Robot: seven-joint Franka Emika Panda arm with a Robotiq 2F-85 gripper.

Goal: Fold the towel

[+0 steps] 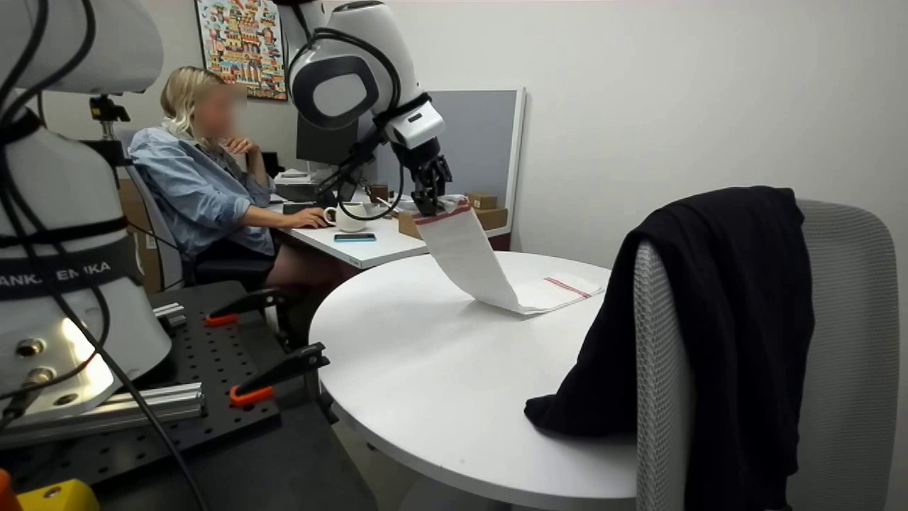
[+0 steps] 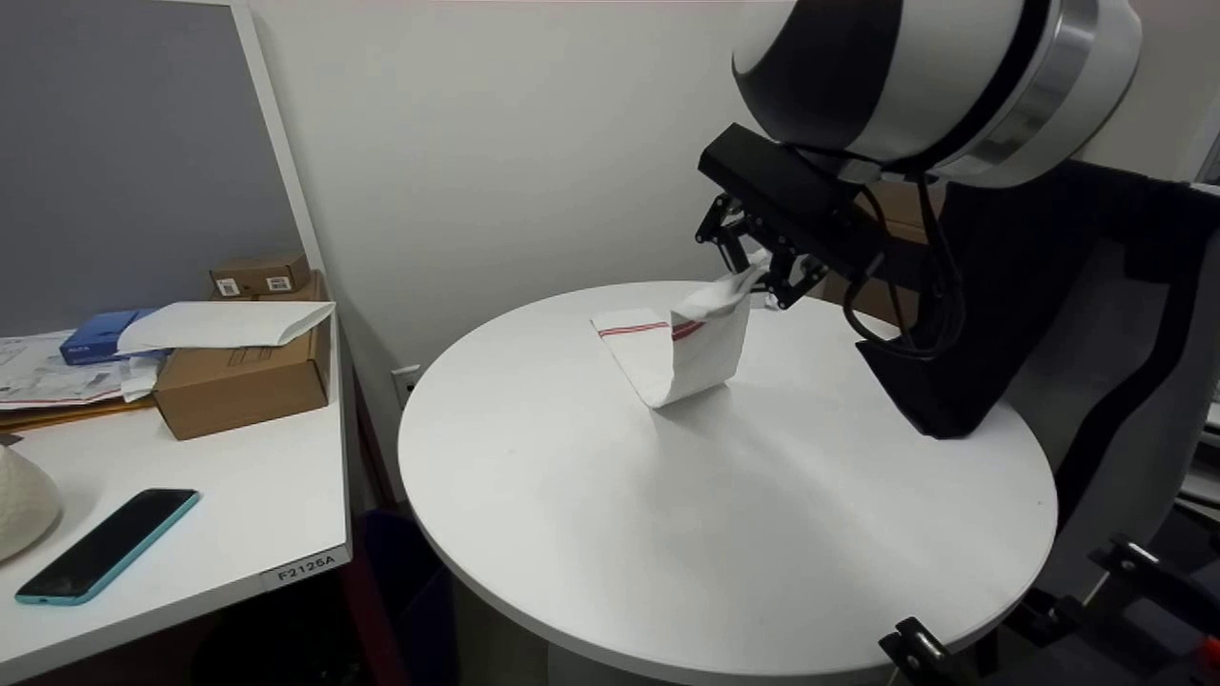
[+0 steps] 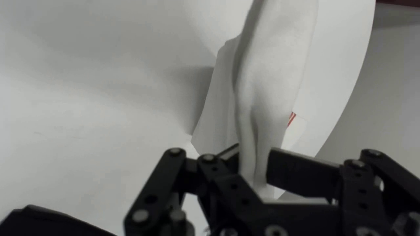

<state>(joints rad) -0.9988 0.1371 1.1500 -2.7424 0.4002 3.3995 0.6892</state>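
Observation:
The white towel with red stripes (image 1: 468, 255) is partly lifted off the round white table (image 1: 425, 376). Its raised end hangs from my gripper (image 1: 430, 204), and its lower part lies flat on the table with a red stripe showing. In an exterior view the towel (image 2: 710, 357) bends up in a U shape beneath the gripper (image 2: 762, 272). In the wrist view the gripper (image 3: 252, 167) is shut on a bunched fold of the towel (image 3: 274, 72), cloth pinched between both fingers. The towel's far end is mostly hidden there behind the raised fold.
A chair with a black cloth (image 1: 723, 319) stands at the table, and the cloth hangs onto the tabletop. A desk with cardboard boxes (image 2: 253, 381) and a phone (image 2: 110, 543) stands beside the table. A person (image 1: 198, 170) sits at that desk. Black clamps (image 1: 284, 369) are near the robot base.

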